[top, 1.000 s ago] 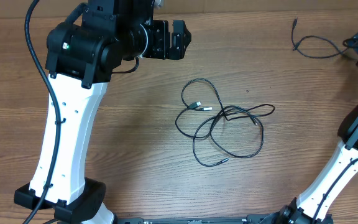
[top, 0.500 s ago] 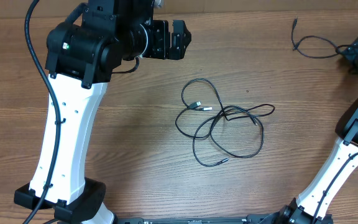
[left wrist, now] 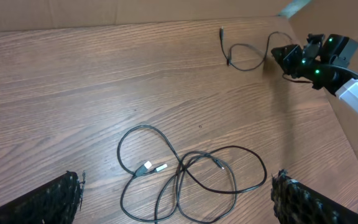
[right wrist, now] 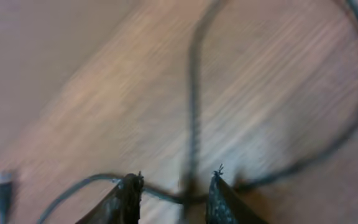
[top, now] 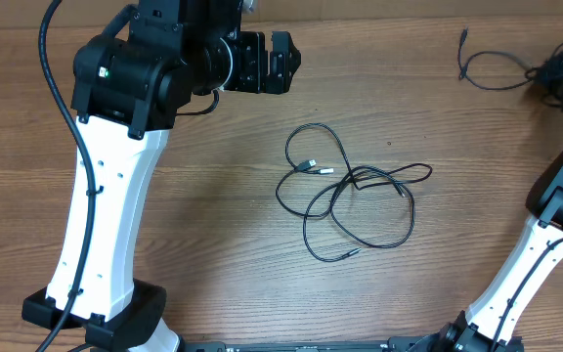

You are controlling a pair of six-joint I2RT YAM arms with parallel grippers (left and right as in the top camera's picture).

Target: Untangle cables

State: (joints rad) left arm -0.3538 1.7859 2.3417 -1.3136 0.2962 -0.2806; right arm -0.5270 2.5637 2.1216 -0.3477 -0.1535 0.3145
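- Tangled cables (top: 352, 191) lie knotted at frame centre on the table (top: 203, 215), with nothing touching them.
- One separate cable (left wrist: 246, 68) lies at upper right, well apart from the knot, probably kept there to avoid re-tangling.
- Right gripper (right wrist: 175, 190) straddles that cable. Its jaws are part-way apart with a gap showing, so it is not clamped.
- Left gripper (top: 270, 61) hangs at upper centre, jaws spread wide and empty, leaving the knot unobstructed.
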